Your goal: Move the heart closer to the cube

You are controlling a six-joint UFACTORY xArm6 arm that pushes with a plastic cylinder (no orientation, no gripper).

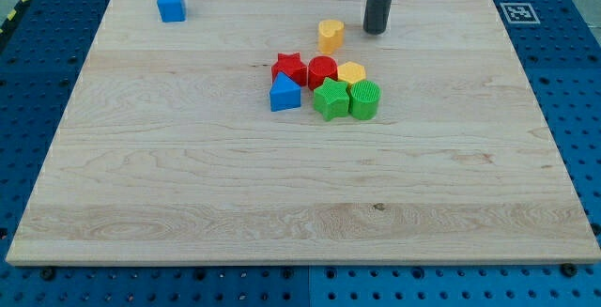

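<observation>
**Heart to be nudged leftward, no lifting**

Nearest, toward the view's bottom: bare desk (pixel 188 185), pale wood, smooth-looking.

Further up, a tight cluster near the middle. Front row: blue wedge (pixel 285 93), green star (pixel 330 99) and green block (pixel 364 99), the two greens touching. Behind them: red star (pixel 289 67), red block (pixel 322 69) and yellow block (pixel 351 72), packed side by side.

Beyond the cluster, standing alone: heart (pixel 331 35), yellow, just above the red and yellow blocks but clear of them. Just beside it on the view's right, with a small gap: my tip (pixel 376 31), down at the desk surface.

Farthest, at the view's top left corner: cube (pixel 171 5), blue, well apart from everything else.

No pincer in view, only a plain rod, so nothing spread and nothing pinched.

Handling, as a judgement: probably light, rigid, and quick to slide on the wood; likely to spin if struck off-centre, given its rounded lobes. No taking hold possible, so best to press against the heart's right-hand flank, through its middle, aimed left and slightly up toward the cube. Worth keeping the line above the cluster, lest the red star get dragged along.
</observation>
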